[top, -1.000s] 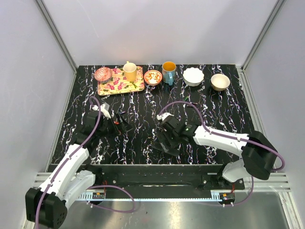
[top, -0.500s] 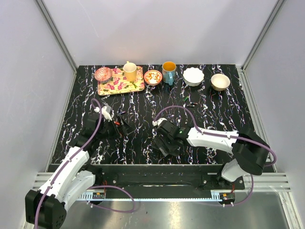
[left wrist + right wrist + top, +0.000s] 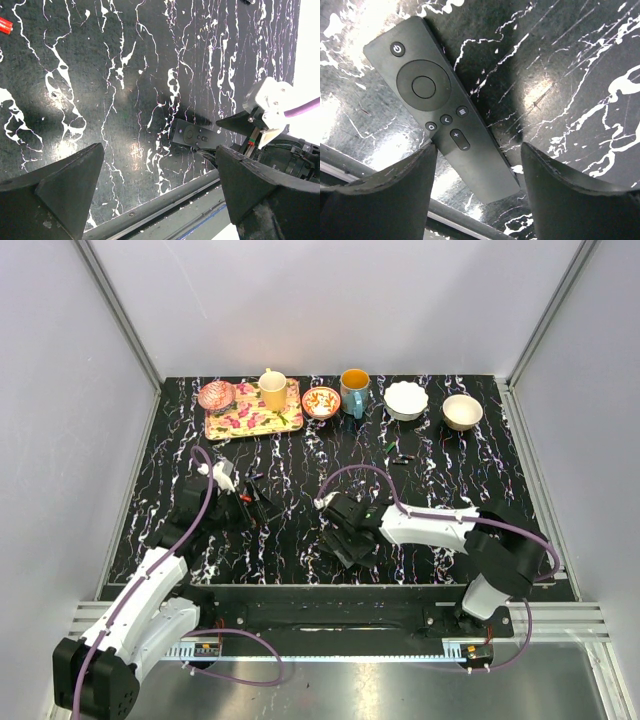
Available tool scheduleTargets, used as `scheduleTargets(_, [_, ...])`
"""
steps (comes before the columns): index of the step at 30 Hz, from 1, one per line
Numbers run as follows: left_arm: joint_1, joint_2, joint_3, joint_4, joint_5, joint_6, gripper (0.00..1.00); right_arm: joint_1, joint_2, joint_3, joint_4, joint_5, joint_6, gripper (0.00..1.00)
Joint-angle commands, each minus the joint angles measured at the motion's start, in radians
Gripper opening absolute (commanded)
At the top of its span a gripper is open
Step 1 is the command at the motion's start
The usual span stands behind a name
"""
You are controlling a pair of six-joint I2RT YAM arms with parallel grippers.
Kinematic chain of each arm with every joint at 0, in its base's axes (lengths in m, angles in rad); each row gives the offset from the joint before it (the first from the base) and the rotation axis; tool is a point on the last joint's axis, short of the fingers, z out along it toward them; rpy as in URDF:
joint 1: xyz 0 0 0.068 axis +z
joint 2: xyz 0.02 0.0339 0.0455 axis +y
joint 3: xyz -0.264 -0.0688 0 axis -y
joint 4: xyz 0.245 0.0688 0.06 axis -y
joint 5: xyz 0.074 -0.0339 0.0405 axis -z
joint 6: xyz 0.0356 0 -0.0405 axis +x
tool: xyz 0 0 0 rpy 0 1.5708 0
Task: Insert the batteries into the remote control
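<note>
Moved since a second ago: left gripper (image 3: pixel 157 152) slightly, jaws wide apart, empty; remote control (image 3: pixel 442 107) button-face up on desk (image 3: pixel 470 465) near its front edge; right gripper (image 3: pixel 479 150) drawn over it, jaws apart astride its lower end; loading judged unstarted.

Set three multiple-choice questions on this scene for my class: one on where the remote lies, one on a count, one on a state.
1. Where is the remote control?
A on a shelf
B on the table beneath the right gripper
C in a drawer

2. How many cups stand at the back?
A two
B none
C five

3. Which face of the remote is up?
A battery bay
B its edge
C buttons

Answers:
1. B: it lies flat on the marbled top between the fingers.
2. A: a yellow cup and a blue cup.
3. C: the power button shows.
</note>
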Motion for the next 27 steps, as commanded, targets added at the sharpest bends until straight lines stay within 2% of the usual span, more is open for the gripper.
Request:
scheduleTargets(1, [-0.002,-0.001,-0.006,0.063,0.021,-0.008,0.99,0.012,0.02,0.048,-0.014,-0.029,-0.022,0.69])
scheduleTargets(2, [-0.002,-0.001,-0.006,0.063,0.02,-0.008,0.99,0.01,0.024,0.051,-0.017,-0.034,-0.022,0.64])
scheduleTargets(7, [-0.002,-0.001,-0.005,0.063,0.02,-0.006,0.99,0.012,0.041,0.054,-0.024,-0.046,-0.011,0.58])
scheduleTargets(12, [-0.002,-0.001,0.007,0.061,0.013,-0.008,0.99,0.01,0.03,0.045,-0.031,-0.013,0.035,0.43])
scheduleTargets(15, [-0.002,-0.006,0.012,0.058,-0.003,-0.01,0.99,0.009,0.012,0.046,-0.024,0.03,0.111,0.27])
scheduleTargets(16, [-0.002,-0.008,0.014,0.051,-0.013,-0.013,0.99,0.007,0.006,0.049,-0.021,0.058,0.166,0.12])
scheduleTargets(18, [-0.002,-0.021,0.014,0.045,-0.045,-0.023,0.99,0.007,-0.01,0.068,-0.005,0.09,0.231,0.0])
scheduleTargets(22, [-0.002,-0.044,0.014,0.037,-0.091,-0.043,0.99,0.002,0.007,0.126,0.008,0.164,0.43,0.0])
scheduleTargets(27, [-0.002,-0.057,0.029,0.002,-0.181,-0.069,0.99,-0.016,0.114,0.261,-0.043,0.282,0.568,0.0])
